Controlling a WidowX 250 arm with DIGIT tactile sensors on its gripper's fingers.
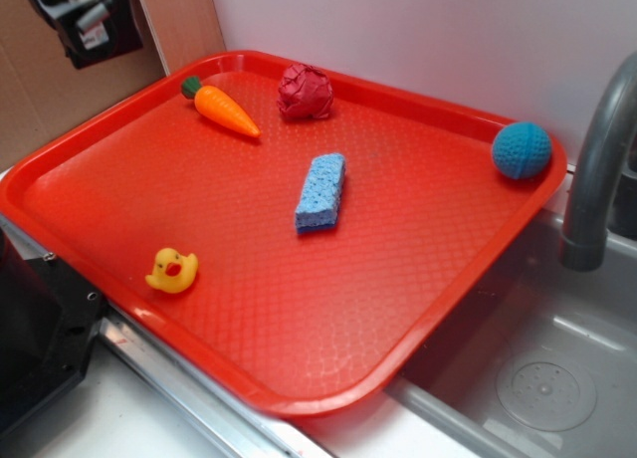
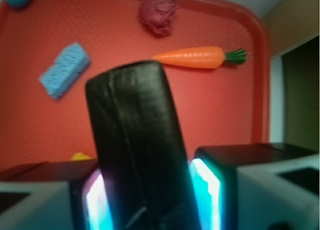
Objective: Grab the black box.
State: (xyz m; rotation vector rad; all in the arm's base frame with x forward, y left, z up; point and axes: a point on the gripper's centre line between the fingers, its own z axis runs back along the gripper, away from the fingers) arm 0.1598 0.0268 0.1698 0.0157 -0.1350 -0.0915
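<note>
Wrist camera shows the small glossy black rectangular box (image 2: 137, 145) standing up between the two pads of the pincer (image 2: 145, 200), which is pressed in on its lower part from both sides, with a cyan glow along each pad. So the grab itself looks done, and the box is well above the red plastic tray (image 1: 438, 309), not resting on it; by my reckoning little is left beyond keeping hold. Below it on the tray lie a blue porous sponge (image 2: 64, 70), an orange toy carrot with a green top (image 2: 192, 56) and a crumpled dark-red ball (image 2: 158, 13), all apart from one another. From the exterior view I can also see a yellow rubber duck (image 1: 172, 270) near the left rim and a blue textured ball (image 1: 521, 149) at the far right. That view cuts the arm off at the top left corner, so the box is only partly visible there, and its bottom end is hidden in the wrist view.
</note>
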